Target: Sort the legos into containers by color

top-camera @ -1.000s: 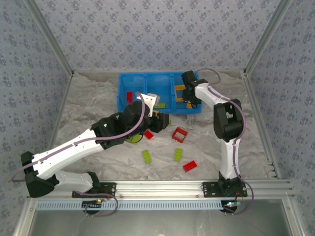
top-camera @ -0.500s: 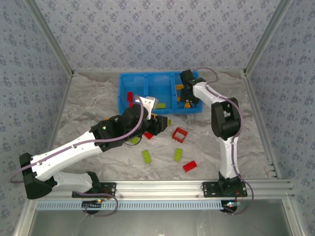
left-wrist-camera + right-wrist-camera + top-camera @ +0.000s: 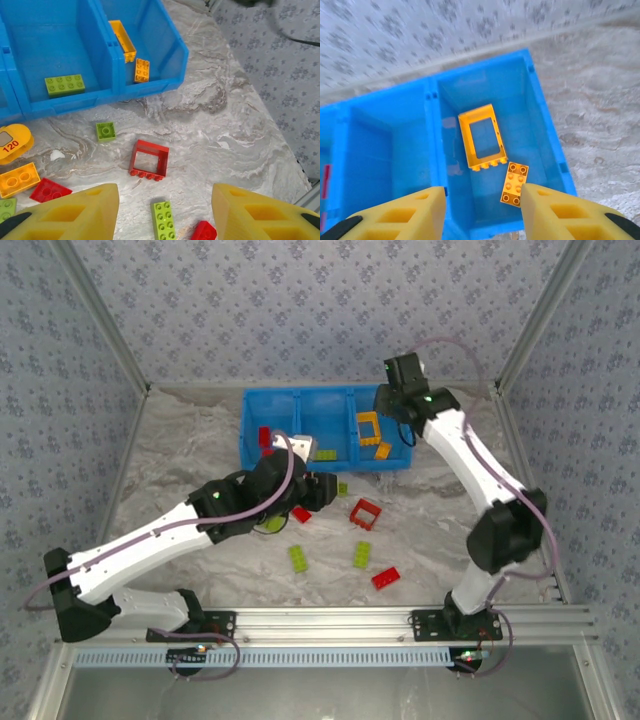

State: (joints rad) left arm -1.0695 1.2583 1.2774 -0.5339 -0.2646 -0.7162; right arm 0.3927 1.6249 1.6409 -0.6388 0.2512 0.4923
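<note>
An orange frame (image 3: 482, 137) and an orange brick (image 3: 515, 183) lie directly below the right pincer (image 3: 482, 215), in the end compartment of the blue tray (image 3: 543, 115), where orange is evidently collected. That pincer is held open and empty above them. The left pincer (image 3: 165, 212) is likewise open and empty; a red frame (image 3: 148, 160) lies just ahead of it on the counter (image 3: 225, 130), positioned for what is judged the next pick.
</note>
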